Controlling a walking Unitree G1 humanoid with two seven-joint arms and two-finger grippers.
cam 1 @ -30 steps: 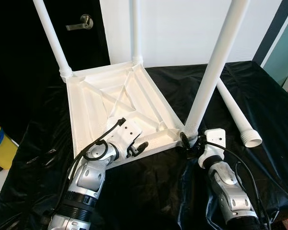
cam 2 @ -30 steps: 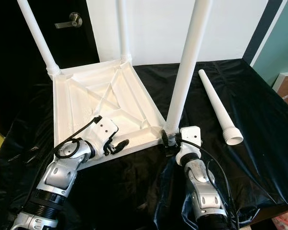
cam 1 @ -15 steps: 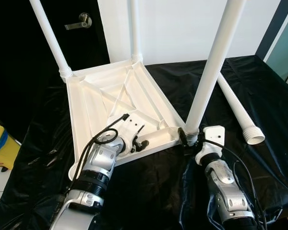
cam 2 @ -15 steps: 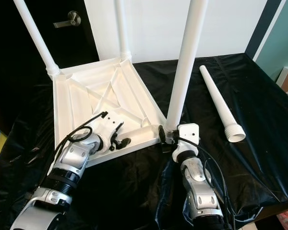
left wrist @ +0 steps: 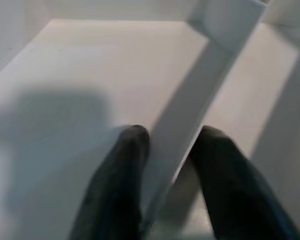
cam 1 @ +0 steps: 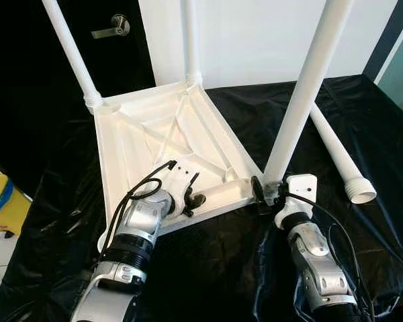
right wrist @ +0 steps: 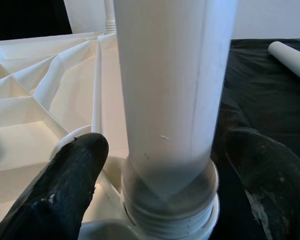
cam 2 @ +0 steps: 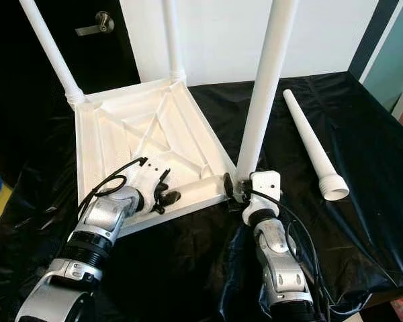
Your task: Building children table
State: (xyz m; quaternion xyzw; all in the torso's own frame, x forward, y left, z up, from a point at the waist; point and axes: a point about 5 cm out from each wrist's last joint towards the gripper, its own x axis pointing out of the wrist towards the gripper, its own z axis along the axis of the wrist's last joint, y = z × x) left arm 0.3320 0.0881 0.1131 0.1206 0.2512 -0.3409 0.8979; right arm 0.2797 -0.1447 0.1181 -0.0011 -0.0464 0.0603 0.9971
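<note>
A white plastic table top (cam 1: 148, 134) lies upside down on a black-covered surface. Three white legs stand in its corners: far left (cam 1: 70, 47), far middle (cam 1: 190, 40) and near right (cam 1: 302, 94). A loose fourth leg (cam 1: 339, 157) lies on the cloth to the right. My left gripper (cam 1: 193, 199) rests inside the top near its front edge, open. Its fingers (left wrist: 130, 150) straddle a rib (left wrist: 215, 65). My right gripper (cam 1: 269, 194) is open at the base of the near right leg (right wrist: 170, 75), with one finger (right wrist: 70, 170) beside the collar and the other standing off.
The black cloth (cam 1: 221, 268) covers the whole work surface. Behind it are a dark door with a metal handle (cam 1: 113, 25) and a white wall. A yellow object (cam 1: 0, 201) sits on the floor at the left.
My left gripper has lowered near the top's front edge, over a rib. The right gripper stays at the leg's base. The camera has shifted slightly.
</note>
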